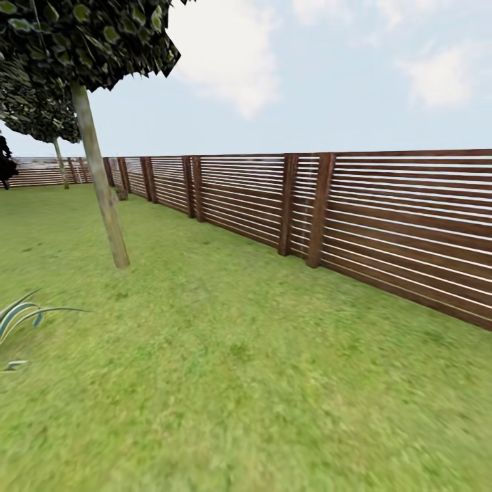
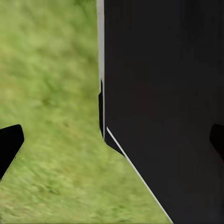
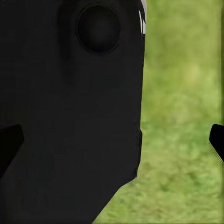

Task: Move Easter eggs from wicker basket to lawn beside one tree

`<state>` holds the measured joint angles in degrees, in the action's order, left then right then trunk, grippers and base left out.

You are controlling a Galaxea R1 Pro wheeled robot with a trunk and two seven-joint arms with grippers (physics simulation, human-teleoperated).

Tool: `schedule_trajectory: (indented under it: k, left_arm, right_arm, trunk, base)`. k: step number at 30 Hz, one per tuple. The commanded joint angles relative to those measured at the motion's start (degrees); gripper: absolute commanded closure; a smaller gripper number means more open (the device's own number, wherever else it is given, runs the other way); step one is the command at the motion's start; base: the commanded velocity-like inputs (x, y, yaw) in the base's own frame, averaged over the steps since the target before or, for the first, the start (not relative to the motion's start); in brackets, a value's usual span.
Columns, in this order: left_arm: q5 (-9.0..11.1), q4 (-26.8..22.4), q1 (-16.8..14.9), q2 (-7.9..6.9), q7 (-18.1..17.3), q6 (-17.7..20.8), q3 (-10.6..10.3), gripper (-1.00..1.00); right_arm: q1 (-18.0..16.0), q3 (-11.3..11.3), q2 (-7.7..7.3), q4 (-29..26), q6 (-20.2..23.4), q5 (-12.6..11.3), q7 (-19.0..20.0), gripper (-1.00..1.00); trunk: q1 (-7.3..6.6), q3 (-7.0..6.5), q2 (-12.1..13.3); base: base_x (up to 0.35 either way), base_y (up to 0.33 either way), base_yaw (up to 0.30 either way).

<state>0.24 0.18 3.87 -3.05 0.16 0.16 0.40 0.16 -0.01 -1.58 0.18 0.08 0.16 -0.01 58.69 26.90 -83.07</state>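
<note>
the head view looks across the lawn (image 1: 225, 369), a wide stretch of green grass running up to a brown slatted wooden fence (image 1: 383, 225) that crosses from the far left to the right edge under a pale, cloudy sky. a thin-trunked tree (image 1: 101, 184) stands on the grass at the left, its pale trunk leaning a little and its dark leafy canopy filling the upper left corner. a second thin tree (image 1: 60, 162) stands farther back near the fence. long striped leaves of a plant (image 1: 20, 318) reach in from the left edge, low down. something dark (image 1: 5, 162) sits at the far left edge by the fence, too small to tell what it is

in the left wrist view, the left pincer (image 2: 112, 144) has its two dark fingertips at opposite edges, wide apart, nothing between them but grass and a large black part of the robot's body (image 2: 163, 107). in the right wrist view, the right pincer (image 3: 112, 142) is likewise spread apart and empty, with a black body panel (image 3: 70, 107) bearing a round recess on one side and grass on the other
</note>
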Motion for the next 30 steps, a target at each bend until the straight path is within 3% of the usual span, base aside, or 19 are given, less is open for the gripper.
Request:
schedule_trajectory:
  k: [1,30]
  left_arm:
    - [0.0,0.0,0.0,-0.01,0.0,0.0,0.0,-1.00]
    - [0.0,0.0,0.0,0.03,0.0,0.0,0.0,-1.00]
  right_arm:
    - [0.0,0.0,0.00,0.0,0.0,0.0,0.0,-1.00]
    - [0.0,0.0,0.00,0.0,0.0,0.0,0.0,-1.00]
  trunk:
    - [0.04,0.03,0.0]
    - [0.04,0.03,0.0]
  base:
    - [0.348,0.000,-0.002]
    - [0.348,0.000,0.000]
